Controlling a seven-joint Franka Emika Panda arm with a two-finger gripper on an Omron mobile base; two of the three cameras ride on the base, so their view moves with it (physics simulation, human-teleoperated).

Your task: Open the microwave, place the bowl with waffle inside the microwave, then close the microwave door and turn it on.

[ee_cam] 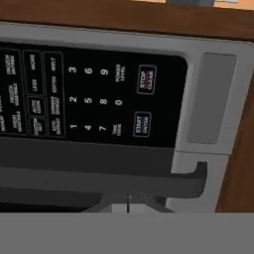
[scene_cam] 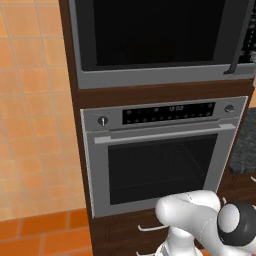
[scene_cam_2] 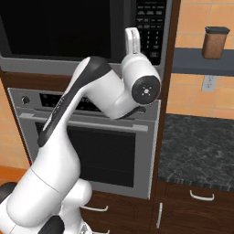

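The microwave [scene_cam: 160, 37] is set high in a dark wood column, above a silver oven [scene_cam: 160, 155]. Its wide black glass door [scene_cam_2: 55, 27] is seen flush in the grey frame, and a long dark bar handle [scene_cam: 239, 40] runs down its right edge. A black keypad strip [scene_cam_2: 151, 27] lies to the right of the handle. In the hand view the keypad [ee_cam: 94, 99] is shown rotated, with white digits and 2 framed keys marked in red and white lettering; the handle [ee_cam: 99, 181] lies along the lower part of that view, just beside the keypad.

The hand [ee_cam: 128, 207] is held close in front of the keypad and handle, its fingers drawn together with nothing between them. In the right base view the white arm [scene_cam_2: 91, 100] is raised in front of the oven and covers part of its control panel.

The oven has 2 round knobs [scene_cam: 102, 120], a dark display strip, a horizontal silver bar handle and a mesh-patterned window. Dark wood drawers with curved pale pulls [scene_cam_2: 201, 196] sit below. To the right, a dark speckled stone tabletop [scene_cam_2: 196, 146] is found, with a grey shelf [scene_cam_2: 201, 61] above it carrying a brown canister with a dark lid [scene_cam_2: 215, 42]. The walls are tiled in pale orange squares, with a white socket [scene_cam_2: 209, 83] on the right wall, and the floor [scene_cam: 40, 235] in deeper orange.
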